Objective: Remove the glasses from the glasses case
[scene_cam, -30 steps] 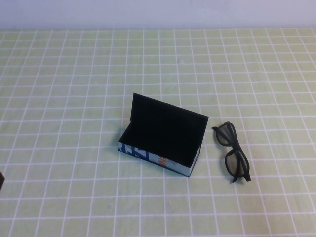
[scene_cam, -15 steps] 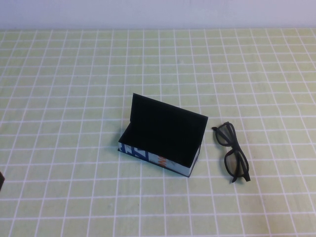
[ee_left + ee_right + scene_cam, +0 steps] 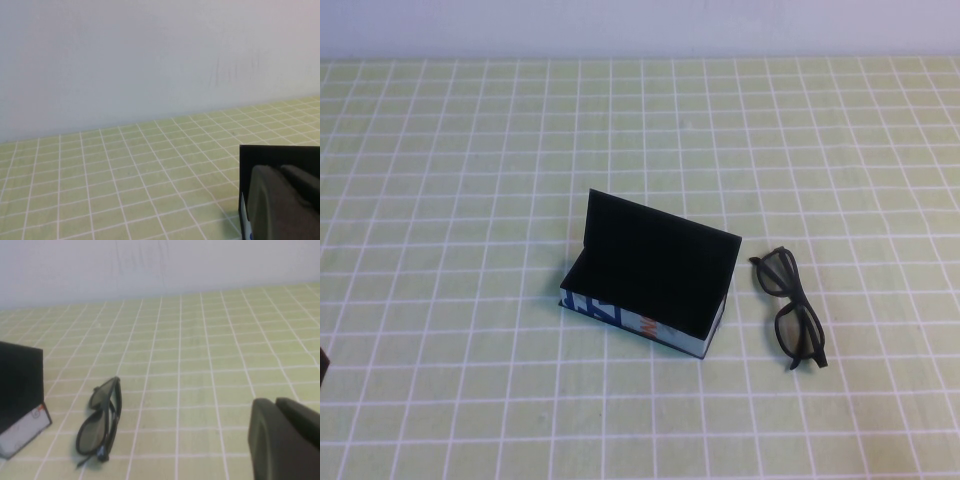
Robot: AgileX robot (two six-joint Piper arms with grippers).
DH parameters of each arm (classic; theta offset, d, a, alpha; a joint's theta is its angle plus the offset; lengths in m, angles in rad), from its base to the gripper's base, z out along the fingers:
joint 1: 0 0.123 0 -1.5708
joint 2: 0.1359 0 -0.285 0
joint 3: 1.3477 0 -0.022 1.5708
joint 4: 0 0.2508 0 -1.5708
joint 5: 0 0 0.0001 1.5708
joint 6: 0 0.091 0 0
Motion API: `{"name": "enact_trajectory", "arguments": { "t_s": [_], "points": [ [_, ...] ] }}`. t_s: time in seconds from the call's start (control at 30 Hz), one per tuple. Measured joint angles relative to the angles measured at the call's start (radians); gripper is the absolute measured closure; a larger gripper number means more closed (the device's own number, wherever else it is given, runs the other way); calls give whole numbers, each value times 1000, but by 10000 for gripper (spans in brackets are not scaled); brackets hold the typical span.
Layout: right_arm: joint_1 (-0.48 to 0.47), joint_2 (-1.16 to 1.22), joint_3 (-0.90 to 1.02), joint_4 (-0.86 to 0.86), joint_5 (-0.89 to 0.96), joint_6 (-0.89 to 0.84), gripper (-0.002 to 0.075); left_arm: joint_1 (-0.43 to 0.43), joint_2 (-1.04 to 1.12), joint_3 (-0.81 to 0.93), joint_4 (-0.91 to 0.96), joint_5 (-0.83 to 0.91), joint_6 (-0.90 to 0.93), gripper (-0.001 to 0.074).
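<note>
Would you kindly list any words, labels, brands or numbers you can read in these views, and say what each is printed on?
None can be read.
Glasses case: blue and orange print on its white side, too blurred to read.
Glasses, beside the case on the tablecloth: no marking shows.
Left gripper and right gripper, seen only in their own wrist views: no label shows.

High cam looks down; wrist cams low, share glasses case (image 3: 645, 285).
</note>
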Motion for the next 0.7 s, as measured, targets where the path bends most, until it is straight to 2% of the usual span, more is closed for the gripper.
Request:
{"name": "enact_trajectory", "arguments": {
  "t_s": [0.2,0.7],
  "points": [
    [0,0,1,-2,153,46,743,0,0,0,0,0,-2,739],
    [0,0,1,5,165,56,743,0,0,0,0,0,-2,739]
  ]
}}
